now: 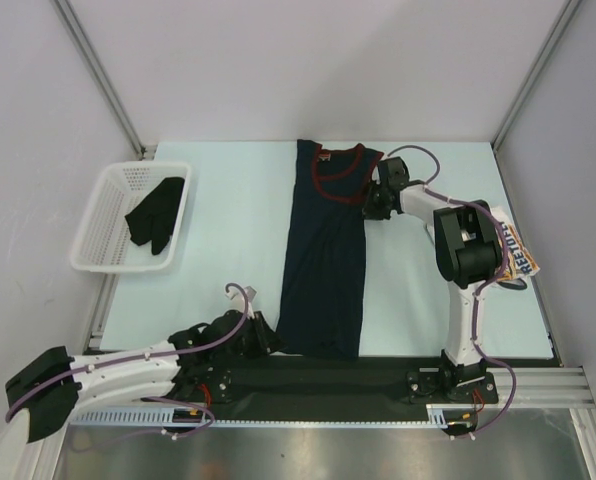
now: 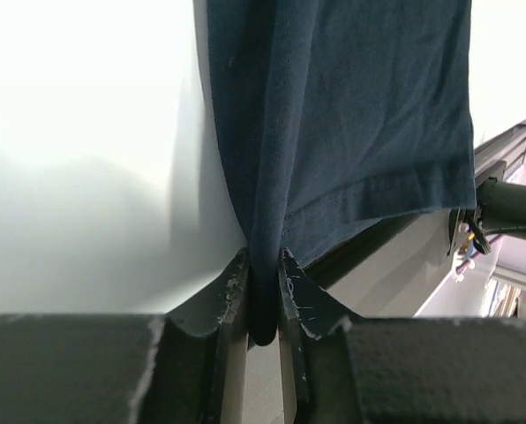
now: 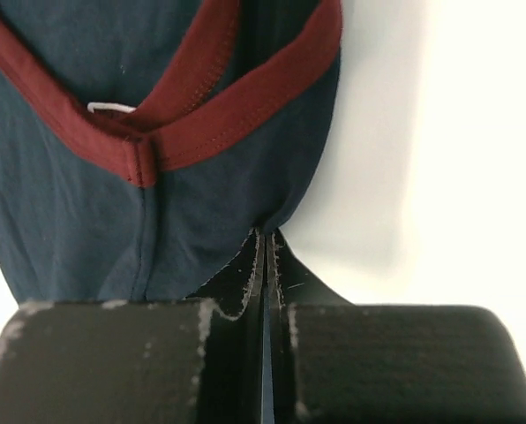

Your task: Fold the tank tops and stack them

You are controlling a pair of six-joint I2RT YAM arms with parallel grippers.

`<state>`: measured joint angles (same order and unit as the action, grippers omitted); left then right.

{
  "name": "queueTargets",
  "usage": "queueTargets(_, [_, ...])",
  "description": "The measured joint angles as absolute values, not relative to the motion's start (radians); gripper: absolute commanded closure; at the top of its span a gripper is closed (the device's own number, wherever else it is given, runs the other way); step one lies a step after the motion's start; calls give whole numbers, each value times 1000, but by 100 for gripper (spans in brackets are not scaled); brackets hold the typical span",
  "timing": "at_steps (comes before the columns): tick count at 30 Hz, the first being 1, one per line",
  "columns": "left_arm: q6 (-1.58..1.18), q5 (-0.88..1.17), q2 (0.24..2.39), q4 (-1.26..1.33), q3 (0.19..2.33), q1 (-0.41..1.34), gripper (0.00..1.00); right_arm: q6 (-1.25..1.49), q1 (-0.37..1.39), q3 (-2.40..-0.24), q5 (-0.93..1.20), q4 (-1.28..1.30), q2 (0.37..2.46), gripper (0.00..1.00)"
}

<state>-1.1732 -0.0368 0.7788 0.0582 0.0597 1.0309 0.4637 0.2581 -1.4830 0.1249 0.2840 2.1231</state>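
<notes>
A navy tank top (image 1: 323, 260) with dark-red trim is lying lengthwise down the middle of the table (image 1: 228, 270), folded narrow. The left gripper (image 2: 263, 265) is sitting at its near left corner, jaws pinching a fold of the hem. The right gripper (image 3: 265, 238) is sitting by the far right armhole, jaws pressing shut on the cloth edge. A white tank top (image 1: 515, 252) is lying at the table's right edge, partly hidden by the right arm. A white basket (image 1: 103, 215) at the left is holding dark cloth (image 1: 158, 215).
</notes>
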Motion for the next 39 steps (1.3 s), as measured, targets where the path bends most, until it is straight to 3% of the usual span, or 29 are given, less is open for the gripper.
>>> queueTargets(6, [-1195,-32,883,173,60,1081,79,467,223,-1536,142,332,2149,98])
queueTargets(7, [-1198,-30,905,194,60,1091,79,466,215,-1546,141,343,2152,88])
queueTargets(8, [-1204,-30,929,218,60,1103,79,465,207,-1549,138,350,2153,67])
queueTargets(9, [-1207,-27,945,238,60,1112,79,465,202,-1549,136,355,2153,59])
queueTargets(14, [-1222,3,1037,288,60,1148,73,445,196,-1455,110,314,2077,46])
queueTargets(18, [-1230,9,1038,289,60,1157,55,434,208,-1312,101,318,1960,45])
queueTargets(26, [-1229,-20,829,157,58,1158,39,425,353,-1011,58,337,1613,61])
queueTargets(29, [-1225,-27,705,99,58,1158,31,428,422,-916,82,336,1483,59])
queueTargets(31, [-1220,-43,630,48,57,1158,31,445,468,-843,96,336,1402,55])
queueTargets(34, [-1207,-68,555,-23,58,1153,42,485,560,-746,103,341,1318,53])
queueTargets(39, [-1157,-70,545,-75,58,1083,42,591,756,-666,102,361,1255,50])
